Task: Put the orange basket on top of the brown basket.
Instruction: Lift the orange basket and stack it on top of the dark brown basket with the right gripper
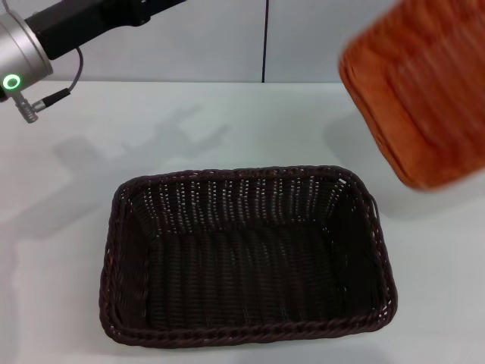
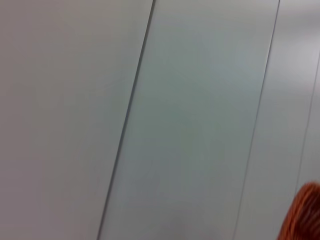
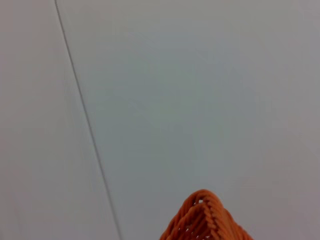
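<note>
Two baskets show in the head view. The brown basket (image 1: 246,258) sits flat on the white bench (image 1: 68,250), near the front edge, its open side up and nothing in it. The orange basket (image 1: 420,91) is up in the air at the robot's right, well above the bench and beyond the brown basket's far right corner, tilted steeply so that its open side faces the camera; it looks smeared with motion. No part of the right arm or its gripper shows here, so what carries the basket cannot be seen in this view. The left arm (image 1: 45,34) reaches in from the upper left corner, raised high over the far left of the bench, with a silver wrist joint bearing a green ring light and a short cable; its gripper lies outside the frame.

The left wrist view looks at a pale panelled wall (image 2: 190,110) with thin seams, and a sliver of the orange basket (image 2: 302,215) shows at one corner. The left fingers are not visible, so their state cannot be told.

The right wrist view faces the same kind of wall (image 3: 190,90). A woven corner of the orange basket (image 3: 205,220) rises close to the lens. The right fingers grip the basket.
</note>
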Robot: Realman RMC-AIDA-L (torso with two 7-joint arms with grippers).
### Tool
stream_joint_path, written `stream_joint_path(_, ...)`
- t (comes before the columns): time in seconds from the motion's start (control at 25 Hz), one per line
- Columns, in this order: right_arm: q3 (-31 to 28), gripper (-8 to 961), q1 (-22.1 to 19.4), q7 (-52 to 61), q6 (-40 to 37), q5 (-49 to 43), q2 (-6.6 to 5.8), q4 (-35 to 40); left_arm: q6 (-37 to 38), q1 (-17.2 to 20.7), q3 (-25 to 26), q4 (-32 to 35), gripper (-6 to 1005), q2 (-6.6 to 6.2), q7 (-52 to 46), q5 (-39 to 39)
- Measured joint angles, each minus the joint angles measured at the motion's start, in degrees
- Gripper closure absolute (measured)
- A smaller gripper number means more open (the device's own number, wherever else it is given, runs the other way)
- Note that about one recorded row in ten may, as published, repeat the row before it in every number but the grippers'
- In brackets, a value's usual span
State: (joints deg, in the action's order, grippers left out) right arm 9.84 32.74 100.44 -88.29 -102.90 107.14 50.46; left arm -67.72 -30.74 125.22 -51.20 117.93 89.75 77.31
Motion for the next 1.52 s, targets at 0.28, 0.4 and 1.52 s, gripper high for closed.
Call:
stream_joint_path(0.28, 2.77, 792, -1.28, -4.15, -3.80, 15.16, 3.94, -11.54, 0.28, -1.17, 1.43, 3.63, 136, -0.06, 2.86, -1.60)
stream_joint_path(0.4, 2.95, 793, -1.67, -5.01, -7.07, 16.48, 4.94, -14.92, 0.26, -1.46, 1.62, 4.22, 136, -0.13, 3.12, -1.60)
stream_joint_path(1.52, 3.21, 793, -6.49, -24.34, -20.65, 14.60, 11.87, -54.10, 0.78, -3.78, 4.18, 7.19, 137, -0.43, 4.64, -1.21)
